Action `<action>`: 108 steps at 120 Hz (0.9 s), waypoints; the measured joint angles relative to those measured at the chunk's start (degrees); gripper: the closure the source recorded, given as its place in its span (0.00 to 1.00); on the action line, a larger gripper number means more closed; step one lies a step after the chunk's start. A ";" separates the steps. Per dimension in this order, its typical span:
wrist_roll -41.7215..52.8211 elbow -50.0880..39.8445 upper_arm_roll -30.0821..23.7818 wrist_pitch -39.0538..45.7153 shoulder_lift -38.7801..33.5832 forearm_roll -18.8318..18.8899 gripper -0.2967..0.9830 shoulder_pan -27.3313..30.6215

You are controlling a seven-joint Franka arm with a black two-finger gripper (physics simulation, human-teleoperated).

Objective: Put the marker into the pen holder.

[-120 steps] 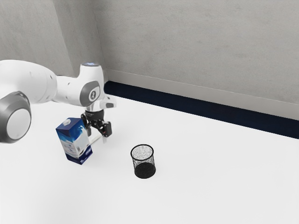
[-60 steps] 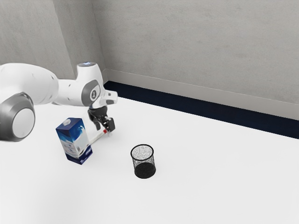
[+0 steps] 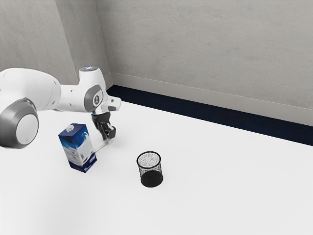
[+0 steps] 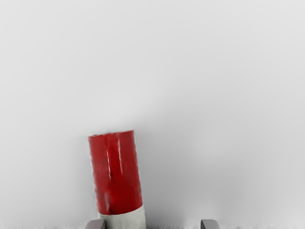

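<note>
The marker (image 3: 100, 146) lies on the bench (image 3: 210, 196), with its white body between the milk carton (image 3: 78, 149) and the end effector (image 3: 110, 136). In the wrist view you see its red end (image 4: 116, 174) between the two fingers (image 4: 95, 224), close beside one of them, and there is a gap to the other. So the end effector is spread, and it is low over the bench at this end of the marker. The other end reaches to the carton in the exterior view, but you cannot tell if they touch.

The carton, blue and white, stands upright. The pen holder (image 3: 150, 169), a round black mesh cup, also stands upright, toward the exterior view's right and well apart from the marker. The white arm (image 3: 71, 98) comes in from the exterior view's left. Behind the bench you have a dark blue strip (image 3: 210, 116) and a grey wall (image 3: 205, 49).
</note>
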 joint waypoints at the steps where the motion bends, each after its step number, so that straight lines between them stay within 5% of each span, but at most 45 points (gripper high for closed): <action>1: 0.07 0.00 0.00 -0.01 0.04 0.00 0.61 0.04; 83: 2.96 -0.01 0.00 -0.14 0.56 0.16 0.77 0.26; 108: 3.05 2.72 -0.17 -2.46 -4.80 0.82 0.80 -0.65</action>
